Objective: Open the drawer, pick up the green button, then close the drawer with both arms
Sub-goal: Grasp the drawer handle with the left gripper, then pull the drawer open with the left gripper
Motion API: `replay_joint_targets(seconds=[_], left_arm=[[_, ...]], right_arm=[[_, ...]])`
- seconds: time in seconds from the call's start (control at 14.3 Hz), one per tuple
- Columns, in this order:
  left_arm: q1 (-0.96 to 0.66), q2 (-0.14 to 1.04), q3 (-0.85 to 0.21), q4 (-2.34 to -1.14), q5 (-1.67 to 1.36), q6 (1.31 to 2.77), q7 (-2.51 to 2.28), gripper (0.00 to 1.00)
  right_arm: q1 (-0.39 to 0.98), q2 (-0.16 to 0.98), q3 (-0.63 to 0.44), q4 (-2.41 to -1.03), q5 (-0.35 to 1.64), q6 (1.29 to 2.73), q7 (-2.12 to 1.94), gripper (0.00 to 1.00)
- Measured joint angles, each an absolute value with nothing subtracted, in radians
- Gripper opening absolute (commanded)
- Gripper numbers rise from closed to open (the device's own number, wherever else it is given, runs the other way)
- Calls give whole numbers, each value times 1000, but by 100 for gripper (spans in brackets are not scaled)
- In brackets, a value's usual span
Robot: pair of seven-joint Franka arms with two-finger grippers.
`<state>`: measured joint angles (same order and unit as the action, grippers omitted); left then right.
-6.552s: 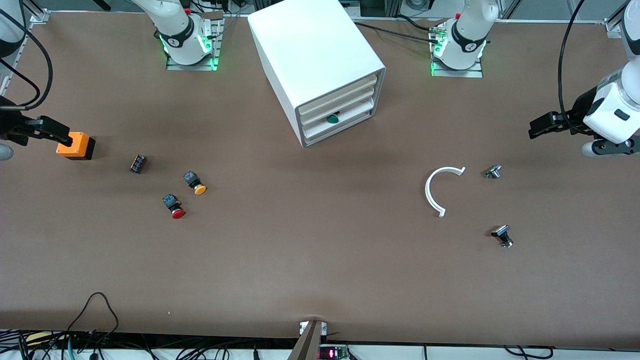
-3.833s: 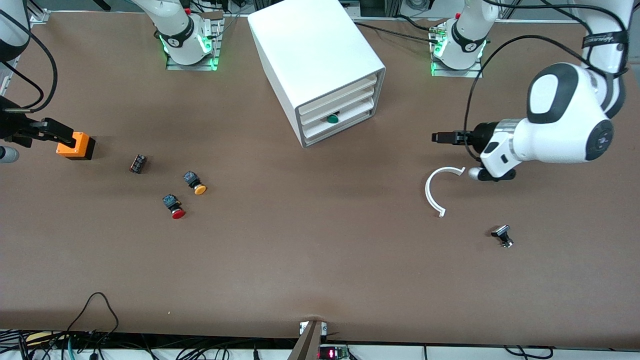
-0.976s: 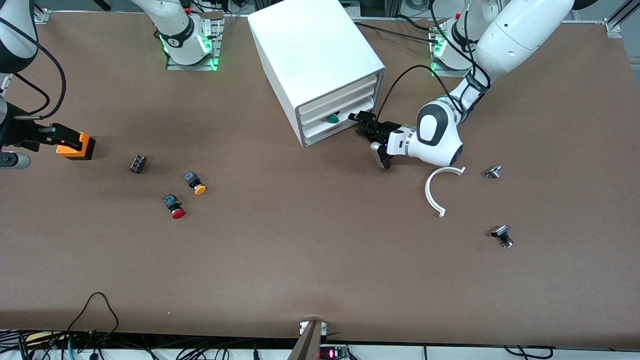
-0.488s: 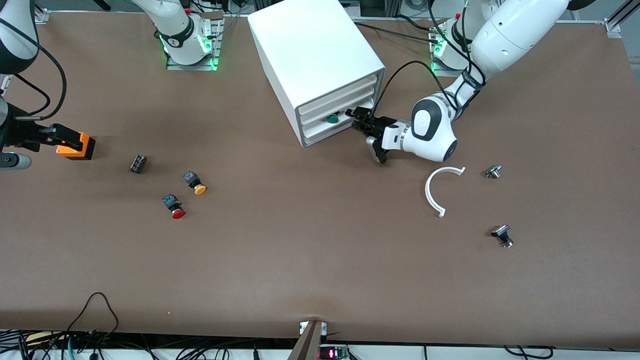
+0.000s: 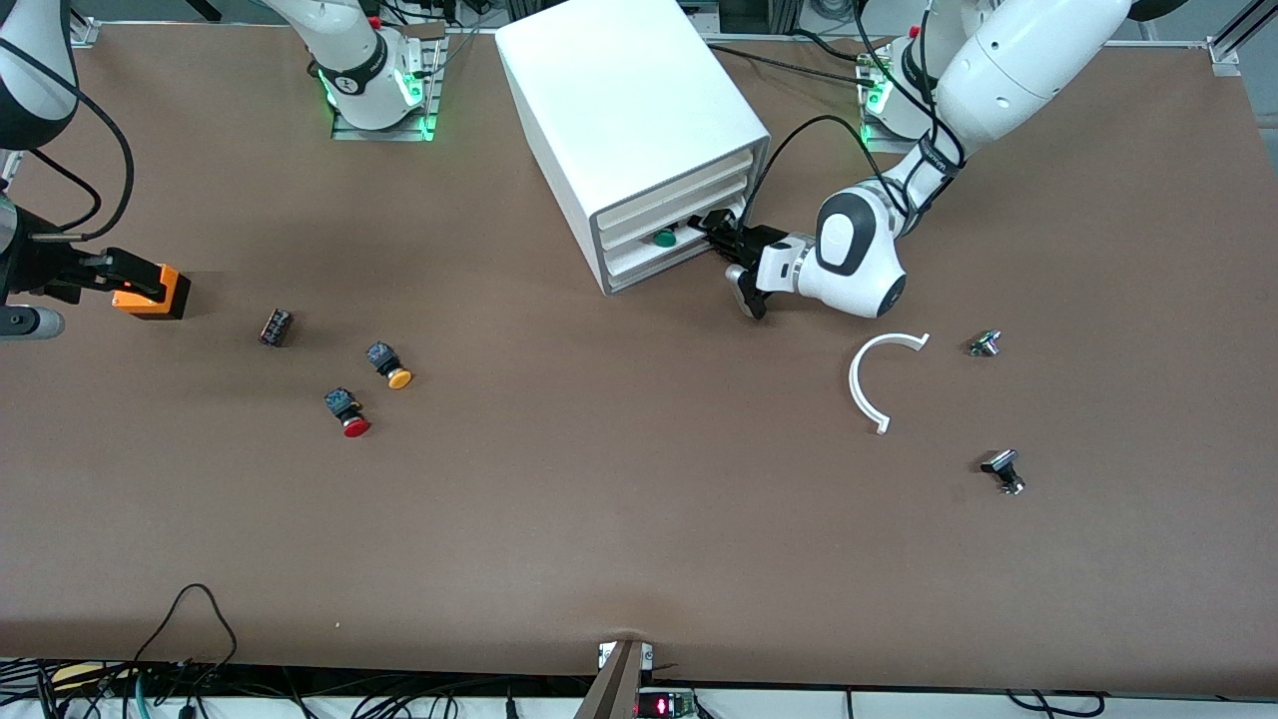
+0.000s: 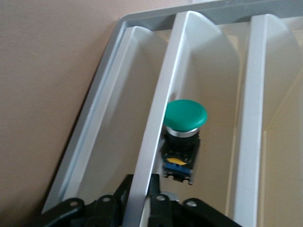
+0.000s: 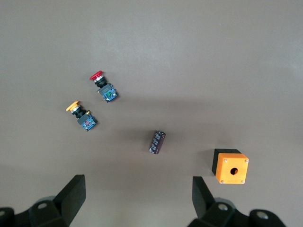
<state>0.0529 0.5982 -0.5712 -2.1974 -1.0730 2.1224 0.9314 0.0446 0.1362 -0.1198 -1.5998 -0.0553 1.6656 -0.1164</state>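
Now closed in from open table: black left gripper [image 5: 721, 232], fingers straddling white drawer [image 6: 147, 156] front beside green-capped button [image 6: 184, 116] inside. Opening pull likely next. Right gripper [image 7: 137, 198] waiting, spread apart, above orange box [image 7: 230, 166].

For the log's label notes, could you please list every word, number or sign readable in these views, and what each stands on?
No text can be read anywhere.
Band on the left arm: tiny white lettering, too small to read.
Red display at the table's edge nearest the front camera: lit, but illegible.
Cabinet, green button, orange box: no markings visible.
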Motion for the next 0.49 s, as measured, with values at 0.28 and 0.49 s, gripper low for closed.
replay_joint_targets(seconds=[0.28, 0.49], left_arm=[[56, 596, -574, -2197, -1079, 2119, 936, 5], [60, 596, -574, -2197, -1079, 2118, 932, 5]], right_arm=[[45, 136, -120, -1600, -55, 1666, -117, 100], [45, 136, -120, -1600, -55, 1666, -117, 100]])
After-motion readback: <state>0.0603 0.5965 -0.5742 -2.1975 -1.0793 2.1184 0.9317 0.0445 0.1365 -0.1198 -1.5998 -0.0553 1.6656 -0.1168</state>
